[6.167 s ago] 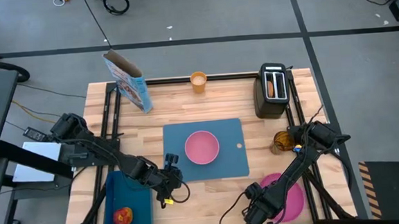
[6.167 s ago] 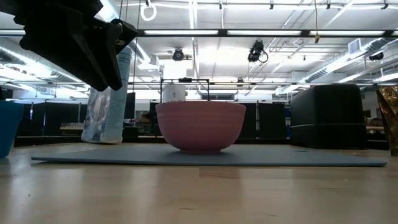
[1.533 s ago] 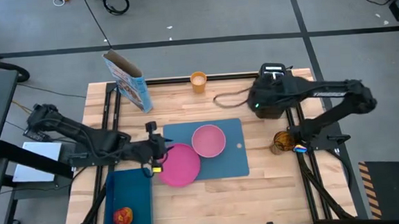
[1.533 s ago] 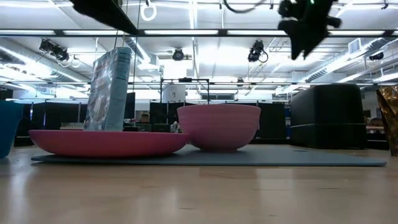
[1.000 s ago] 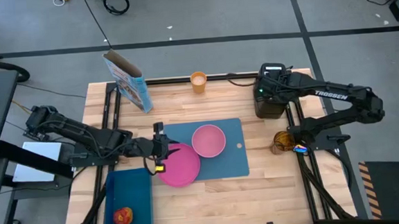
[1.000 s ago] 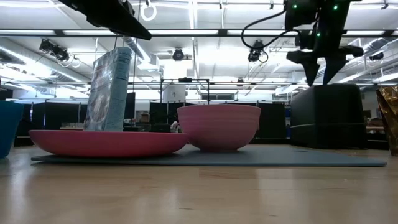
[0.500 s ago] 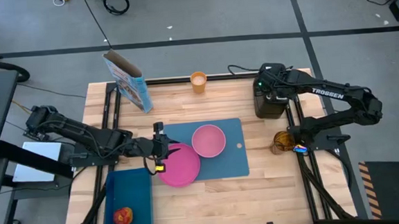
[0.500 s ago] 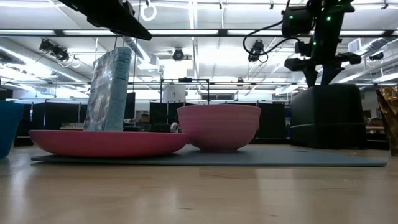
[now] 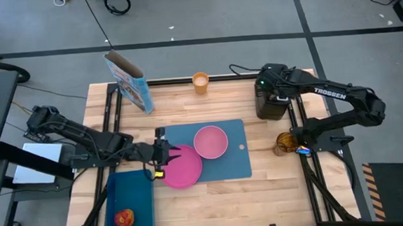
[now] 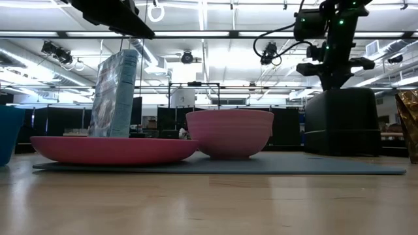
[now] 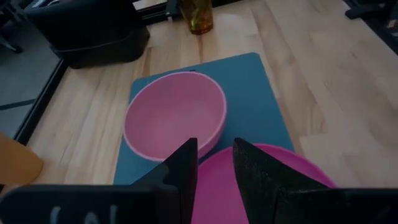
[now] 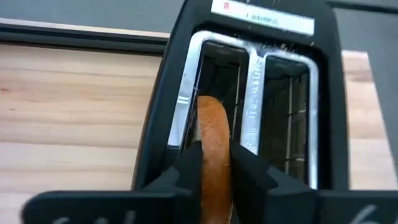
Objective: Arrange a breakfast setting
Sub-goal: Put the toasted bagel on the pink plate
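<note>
Right claw point(image 12: 214, 163) clamped on toast slice point(image 12: 213, 134) standing in black toaster point(image 9: 269, 98), upper right of high view. Left claw point(image 11: 214, 163) slightly apart above pink plate point(image 9: 179, 167), lower centre, overlapping blue placemat point(image 9: 232, 160).

The scene is lit brightly and evenly from overhead, and only soft, short shadows are cast on the table point(image 9: 208, 112). In the low view strong glare is given off by the ceiling strip lights point(image 10: 215, 34), against which the arms are reduced to dark silhouettes, and the near tabletop is rendered blurred. In both wrist views the near fingers point(image 11: 186, 165) are seen out of focus.
</note>
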`<state>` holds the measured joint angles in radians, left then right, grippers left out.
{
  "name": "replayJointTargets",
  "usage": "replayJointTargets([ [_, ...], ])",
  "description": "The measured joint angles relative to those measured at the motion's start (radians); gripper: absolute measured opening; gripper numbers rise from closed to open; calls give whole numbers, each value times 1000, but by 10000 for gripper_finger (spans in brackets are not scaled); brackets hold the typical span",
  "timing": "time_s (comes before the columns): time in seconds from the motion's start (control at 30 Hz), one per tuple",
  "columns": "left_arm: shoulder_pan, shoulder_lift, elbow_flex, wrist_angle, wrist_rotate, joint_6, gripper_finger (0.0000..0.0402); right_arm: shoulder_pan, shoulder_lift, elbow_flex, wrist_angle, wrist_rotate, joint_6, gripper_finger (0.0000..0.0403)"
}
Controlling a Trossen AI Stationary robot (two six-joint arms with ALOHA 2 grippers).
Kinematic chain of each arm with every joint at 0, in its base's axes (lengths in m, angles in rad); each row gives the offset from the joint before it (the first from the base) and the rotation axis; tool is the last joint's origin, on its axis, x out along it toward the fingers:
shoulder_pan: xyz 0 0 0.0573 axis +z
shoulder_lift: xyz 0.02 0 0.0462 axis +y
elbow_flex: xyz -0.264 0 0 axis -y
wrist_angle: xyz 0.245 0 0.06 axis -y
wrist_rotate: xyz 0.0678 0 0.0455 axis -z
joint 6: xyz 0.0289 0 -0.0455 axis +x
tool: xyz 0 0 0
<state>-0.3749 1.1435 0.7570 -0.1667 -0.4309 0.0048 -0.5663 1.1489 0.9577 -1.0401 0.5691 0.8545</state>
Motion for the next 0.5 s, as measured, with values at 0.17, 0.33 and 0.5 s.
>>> replayJointTargets([
  [0.17, -4, 0, 0, -1, 0, 0, 110, 14, -50, 24, -7, 89, -123, 31],
  [0.33, -4, -6, 0, -5, -1, 86, 110, 51, -92, 115, 4, 186, -255, 34],
  [0.5, 15, -46, 18, -4, -1, 117, 110, 136, -110, 222, 42, 321, -431, 30],
])
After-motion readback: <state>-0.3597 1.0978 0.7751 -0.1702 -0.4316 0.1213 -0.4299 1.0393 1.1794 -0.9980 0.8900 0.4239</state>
